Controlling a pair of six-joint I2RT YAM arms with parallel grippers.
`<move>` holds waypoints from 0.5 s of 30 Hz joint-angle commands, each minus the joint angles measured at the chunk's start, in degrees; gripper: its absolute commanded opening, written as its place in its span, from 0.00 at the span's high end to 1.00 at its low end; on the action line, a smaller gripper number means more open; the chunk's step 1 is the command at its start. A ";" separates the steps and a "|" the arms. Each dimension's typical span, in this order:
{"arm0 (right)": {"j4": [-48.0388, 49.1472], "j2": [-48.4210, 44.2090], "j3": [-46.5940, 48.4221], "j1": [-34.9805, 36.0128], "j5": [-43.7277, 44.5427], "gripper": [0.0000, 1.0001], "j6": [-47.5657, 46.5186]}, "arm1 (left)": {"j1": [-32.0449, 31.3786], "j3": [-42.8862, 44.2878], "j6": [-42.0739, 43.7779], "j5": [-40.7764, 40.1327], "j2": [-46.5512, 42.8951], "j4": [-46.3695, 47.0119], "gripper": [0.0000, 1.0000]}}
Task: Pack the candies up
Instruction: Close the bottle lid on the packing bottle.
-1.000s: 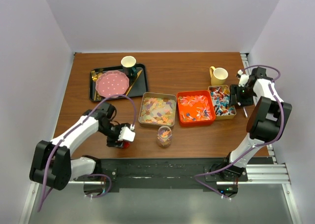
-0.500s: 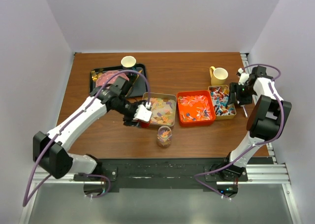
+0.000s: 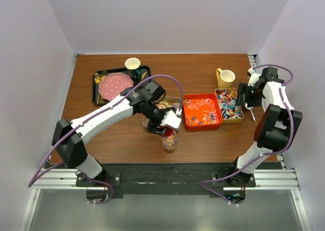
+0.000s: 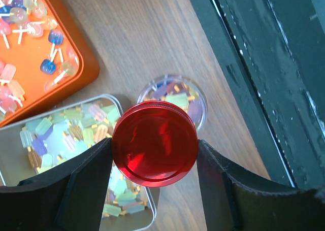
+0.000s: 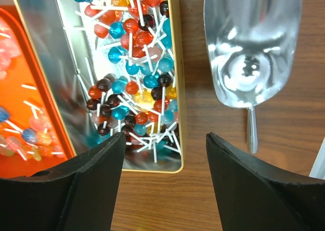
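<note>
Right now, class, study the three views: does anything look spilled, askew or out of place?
Nothing looks spilled. One item sits apart: the metal scoop lies on the bare table beside the gold tin, not in any container. The jar is uncapped, its red lid held in the left gripper.

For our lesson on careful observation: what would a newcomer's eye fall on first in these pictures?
First, the shiny red lid clamped in the left gripper, held over a clear jar of candies. Then the gold tin of bright lollipops beside a silver scoop, below the open right gripper.
</note>
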 commanded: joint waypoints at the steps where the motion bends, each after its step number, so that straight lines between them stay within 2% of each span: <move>1: 0.54 -4.32 -0.31 0.04 -1.32 0.32 2.60 | -2.93 3.42 -4.75 -2.66 0.55 1.54 0.41; 15: 0.10 -10.82 -3.38 0.04 -4.66 0.32 3.66 | -8.56 3.24 -9.76 -9.00 5.12 0.31 0.39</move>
